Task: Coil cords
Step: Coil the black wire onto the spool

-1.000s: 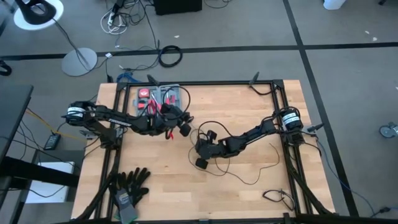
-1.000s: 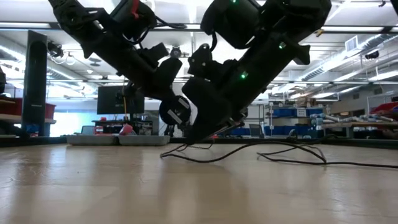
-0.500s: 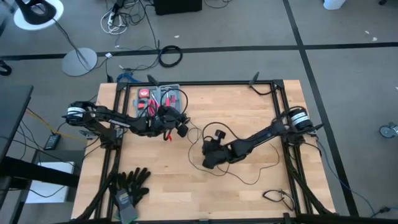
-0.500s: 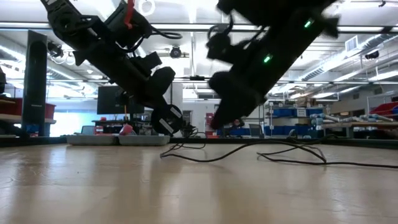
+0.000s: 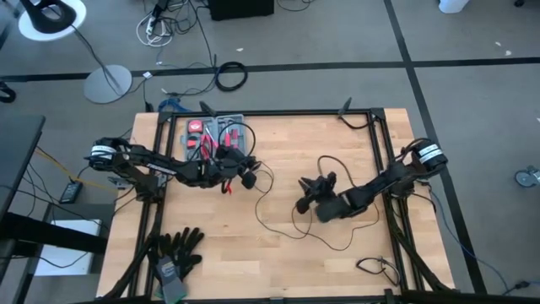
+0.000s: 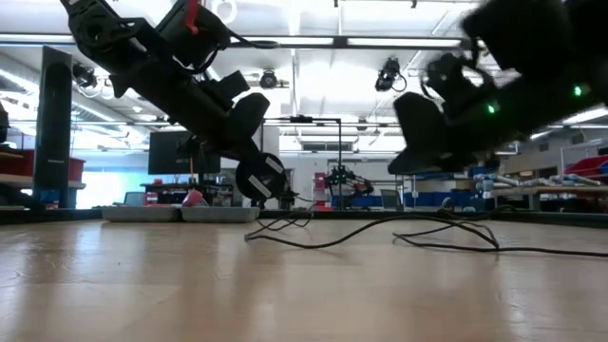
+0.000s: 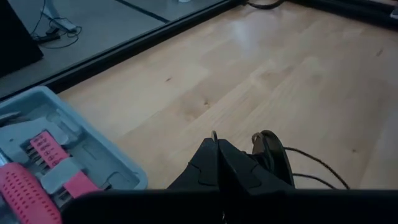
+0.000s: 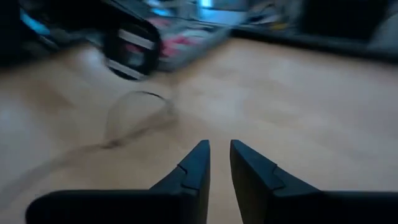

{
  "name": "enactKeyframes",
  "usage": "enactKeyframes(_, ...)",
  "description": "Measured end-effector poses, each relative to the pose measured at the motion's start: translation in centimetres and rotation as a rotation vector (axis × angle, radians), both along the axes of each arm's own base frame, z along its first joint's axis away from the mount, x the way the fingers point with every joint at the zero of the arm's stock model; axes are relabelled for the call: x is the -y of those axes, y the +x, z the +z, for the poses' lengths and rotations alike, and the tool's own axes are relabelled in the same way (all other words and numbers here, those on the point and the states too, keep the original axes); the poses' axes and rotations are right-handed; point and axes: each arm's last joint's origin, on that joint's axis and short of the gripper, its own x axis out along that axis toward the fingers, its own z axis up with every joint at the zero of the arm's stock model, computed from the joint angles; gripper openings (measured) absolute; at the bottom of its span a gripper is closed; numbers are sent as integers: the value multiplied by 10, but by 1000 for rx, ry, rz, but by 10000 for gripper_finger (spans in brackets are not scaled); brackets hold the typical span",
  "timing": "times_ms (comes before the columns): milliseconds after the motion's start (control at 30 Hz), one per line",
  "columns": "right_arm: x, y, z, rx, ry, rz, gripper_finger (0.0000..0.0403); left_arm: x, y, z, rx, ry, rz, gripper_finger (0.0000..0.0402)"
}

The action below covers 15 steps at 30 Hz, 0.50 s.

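Note:
The thin black cord (image 5: pixel 278 232) lies in loose loops on the wooden table between my two arms. It also shows in the low view (image 6: pixel 361 237). Its round black puck (image 7: pixel 273 158) sits right beside my left gripper (image 7: pixel 216 146), which is shut at the puck end of the cord, left of the table's middle (image 5: pixel 246 175). The puck (image 6: pixel 263 177) hangs clear of the table. My right gripper (image 5: pixel 305 203) is right of the middle, above the cord. Its fingers (image 8: pixel 219 149) stand a narrow gap apart with nothing between them. My left gripper is shut on the cord right beside the puck (image 7: pixel 258 146); the fingers themselves hide the place of contact. The fingers slant down toward the table's right side. The puck is lifted clear, and the cord (image 7: pixel 317 165) trails from it down onto the table.
A grey tray (image 5: pixel 215 135) with red tools stands at the far left, close behind my left gripper. Black gloves (image 5: pixel 177 253) lie at the near left. A small cable bundle (image 5: pixel 375 268) lies at the near right. Black frame rails (image 5: pixel 380 135) border the table.
My right gripper has risen off the cord near the table's middle and swung toward the right edge, away from my left gripper. The loops on the table lie much as before. My left gripper has stayed almost in place with the puck.

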Motion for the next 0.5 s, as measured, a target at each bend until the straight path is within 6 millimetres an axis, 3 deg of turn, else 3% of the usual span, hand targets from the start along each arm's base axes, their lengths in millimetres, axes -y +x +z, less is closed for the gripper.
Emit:
enactKeyframes(100, 18, -7, -3, 159, 65, 186, 60, 1, 1, 2, 23, 3, -5, 0)
enactKeyframes(233, 53, -13, 4, 306, -1, 381, 59, 1, 3, 6, 63, 14, -10, 0)
enactKeyframes(367, 89, -8, -1, 214, -34, 364, 59, 1, 5, 8, 71, 33, -25, 0)
enactKeyframes(500, 107, 2, -2, 132, -47, 429, 61, 0, 6, 11, 105, 44, -19, 0)
